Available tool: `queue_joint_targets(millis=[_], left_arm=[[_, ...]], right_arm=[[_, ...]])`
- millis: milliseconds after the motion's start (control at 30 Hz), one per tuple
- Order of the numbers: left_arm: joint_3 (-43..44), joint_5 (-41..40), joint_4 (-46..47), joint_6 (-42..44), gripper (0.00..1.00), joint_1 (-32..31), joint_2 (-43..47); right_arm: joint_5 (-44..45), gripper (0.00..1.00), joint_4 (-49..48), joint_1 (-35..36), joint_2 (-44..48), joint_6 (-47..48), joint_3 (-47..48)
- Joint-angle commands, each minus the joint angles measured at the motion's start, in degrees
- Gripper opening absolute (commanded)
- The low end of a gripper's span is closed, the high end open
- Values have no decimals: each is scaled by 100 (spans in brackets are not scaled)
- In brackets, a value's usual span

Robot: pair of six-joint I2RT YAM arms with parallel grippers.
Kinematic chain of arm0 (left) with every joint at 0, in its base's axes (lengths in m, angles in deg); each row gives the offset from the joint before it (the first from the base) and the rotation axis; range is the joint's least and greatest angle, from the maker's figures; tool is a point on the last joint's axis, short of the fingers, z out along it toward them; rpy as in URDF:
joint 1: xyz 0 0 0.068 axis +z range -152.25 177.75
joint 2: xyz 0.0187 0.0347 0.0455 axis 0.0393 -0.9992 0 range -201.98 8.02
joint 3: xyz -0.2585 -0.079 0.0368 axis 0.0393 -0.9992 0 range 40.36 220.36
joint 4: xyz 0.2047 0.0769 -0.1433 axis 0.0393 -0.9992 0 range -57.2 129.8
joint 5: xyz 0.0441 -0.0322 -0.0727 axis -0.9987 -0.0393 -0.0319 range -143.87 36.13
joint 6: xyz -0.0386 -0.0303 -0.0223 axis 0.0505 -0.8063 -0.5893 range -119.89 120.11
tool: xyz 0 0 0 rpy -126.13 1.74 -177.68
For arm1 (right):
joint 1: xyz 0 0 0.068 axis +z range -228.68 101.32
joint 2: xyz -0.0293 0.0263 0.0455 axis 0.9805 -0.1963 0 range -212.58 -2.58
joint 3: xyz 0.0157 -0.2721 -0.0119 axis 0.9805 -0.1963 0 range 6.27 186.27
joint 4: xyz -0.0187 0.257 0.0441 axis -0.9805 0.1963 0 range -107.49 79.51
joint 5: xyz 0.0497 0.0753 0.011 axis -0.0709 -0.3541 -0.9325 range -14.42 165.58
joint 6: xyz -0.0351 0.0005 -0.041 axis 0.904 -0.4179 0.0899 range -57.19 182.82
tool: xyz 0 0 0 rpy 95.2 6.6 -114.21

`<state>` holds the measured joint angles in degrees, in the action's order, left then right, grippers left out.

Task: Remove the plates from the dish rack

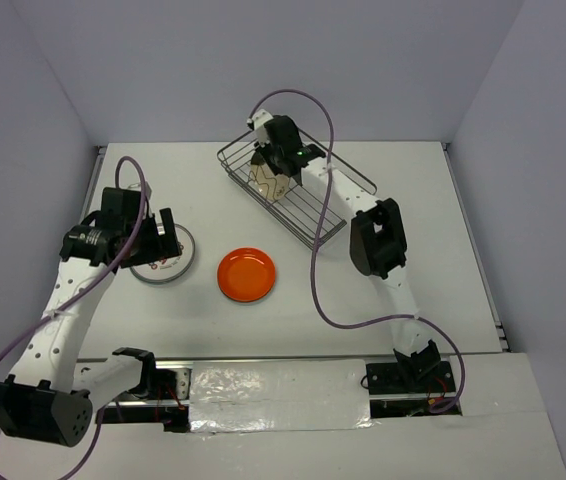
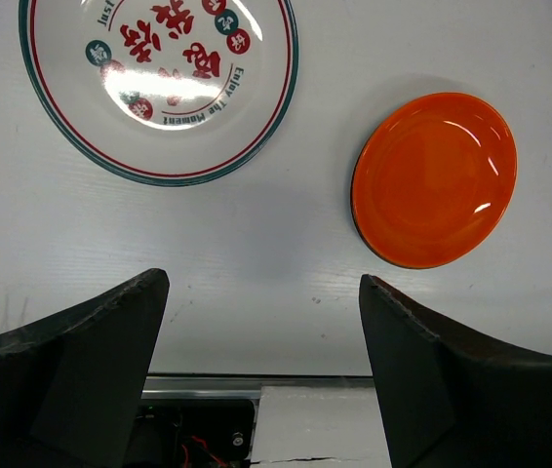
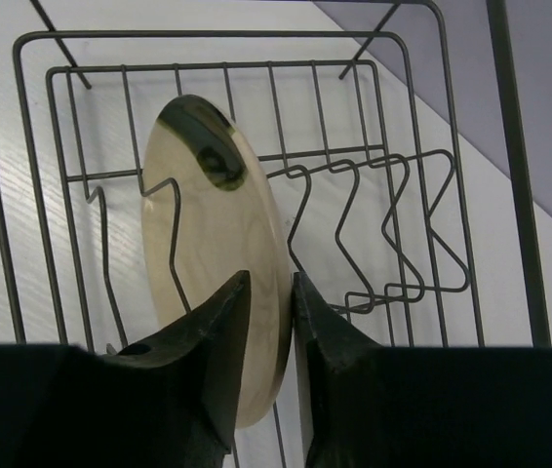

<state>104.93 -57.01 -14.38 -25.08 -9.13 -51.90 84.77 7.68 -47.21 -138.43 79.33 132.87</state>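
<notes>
Well, my right claw was down inside the dish rack, narrowed onto the near rim of the cream plate, one finger on its pale face and the other behind it. That plate stood on edge among the wavy slot wires, a dark greenish blotch near its top, and it was the only plate I could see in the rack. The other slots to its right held nothing but wire. From the top camera, the rack sat at an angle toward the far side of the white surface, with my right arm stretched out over it and the right claw at its far end, above the plate.

My left claw hung wide, gripping nothing, its dark fingers spread apart above the bare surface. Beyond them lay two plates flat on the surface, near each other but not touching: the white plate with red motifs and a red and green rim line, and the orange plate, glossy, orange side up. In the top view, my left claw hovered over the far edge of the white plate, with the orange plate just to its right, both well clear of the rack.
</notes>
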Motion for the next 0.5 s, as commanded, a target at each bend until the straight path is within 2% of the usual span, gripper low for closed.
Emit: queue_joint_targets(millis=[0,167,200,367,467], left_arm=[[46,-3,47,172,92,28,-81],[73,50,73,164,92,28,-151],[73,59,82,172,92,28,-151],[143,94,117,164,91,28,-187],[222,59,144,129,91,28,-204]], right_arm=[[74,30,-196,-26,137,115,-109],[424,10,-776,44,874,176,-804],[434,3,-777,62,946,212,-795],[715,2,-452,105,1297,449,-427],[1171,4,-337,167,1666,625,-233]])
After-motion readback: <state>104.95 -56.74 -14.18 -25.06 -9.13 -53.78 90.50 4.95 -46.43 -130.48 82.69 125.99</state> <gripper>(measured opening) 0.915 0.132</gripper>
